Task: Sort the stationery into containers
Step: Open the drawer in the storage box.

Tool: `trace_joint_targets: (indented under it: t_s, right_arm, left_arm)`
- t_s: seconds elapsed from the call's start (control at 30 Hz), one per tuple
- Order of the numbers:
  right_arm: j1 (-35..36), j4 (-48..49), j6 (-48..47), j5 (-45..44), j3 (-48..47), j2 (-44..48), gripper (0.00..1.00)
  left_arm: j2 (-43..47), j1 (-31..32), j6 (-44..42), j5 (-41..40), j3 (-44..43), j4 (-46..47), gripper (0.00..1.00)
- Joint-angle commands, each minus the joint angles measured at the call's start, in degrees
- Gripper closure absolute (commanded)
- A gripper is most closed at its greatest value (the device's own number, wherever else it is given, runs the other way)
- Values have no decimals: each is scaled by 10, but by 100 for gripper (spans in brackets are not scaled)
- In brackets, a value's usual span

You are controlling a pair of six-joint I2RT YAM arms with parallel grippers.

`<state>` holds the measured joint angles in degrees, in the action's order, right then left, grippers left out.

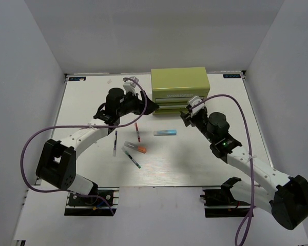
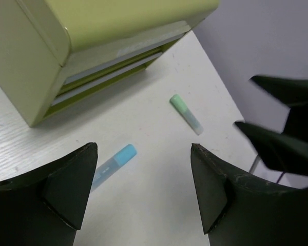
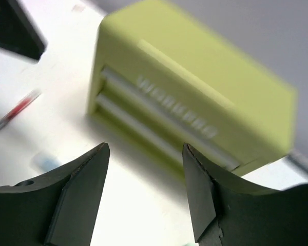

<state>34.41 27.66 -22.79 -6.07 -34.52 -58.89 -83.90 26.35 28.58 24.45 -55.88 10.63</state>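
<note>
Right fingers (image 3: 77,205) spread before olive box (image 3: 195,66), raised lettering (image 3: 177,113) blurred.

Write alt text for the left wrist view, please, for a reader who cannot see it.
The open left gripper frames a white table where a light-blue bar and a green-tipped pen lie loose. An olive-green drawer box stands beyond them at the upper left.

The white-and-black left arm (image 1: 87,134) reaches forward and inward. Its black two-finger left gripper (image 1: 153,106) points toward the opposite gripper, jaws spread wide with nothing between them. The white-and-black right arm (image 1: 246,164) bends inward too. Its black right gripper (image 1: 186,118) points nearly level, fingers (image 3: 77,195) parted and empty.
</note>
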Motion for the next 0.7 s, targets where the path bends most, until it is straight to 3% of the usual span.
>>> trace_joint_targets:
  t_s: [0.0,0.1,0.23,0.27,0.37,0.43,0.5,0.6,0.67]
  right_arm:
    - [-5,-144,119,49,-23,11,35]
    - [-13,-160,122,89,-50,13,40]
    - [-23,-196,119,134,-89,4,64]
    - [-22,-197,121,137,-91,1,77]
    - [-30,-199,122,131,-91,-4,89]
    - [-34,-204,134,125,-92,-9,88]
    - [-41,-205,177,119,-92,-9,70]
    - [-47,-185,260,99,-71,-7,56]
    - [-46,-142,266,107,-32,-3,56]
  left_arm:
    - [12,16,74,-7,14,62,17]
    - [0,24,110,-12,20,101,17]
    - [-6,35,125,-40,20,113,17]
    - [-6,35,125,-45,25,119,17]
    - [-6,41,132,-50,25,124,17]
    - [0,46,125,-56,25,114,18]
    - [11,46,116,-71,20,98,18]
    - [29,46,94,-84,20,72,18]
    - [39,46,86,-91,26,67,18]
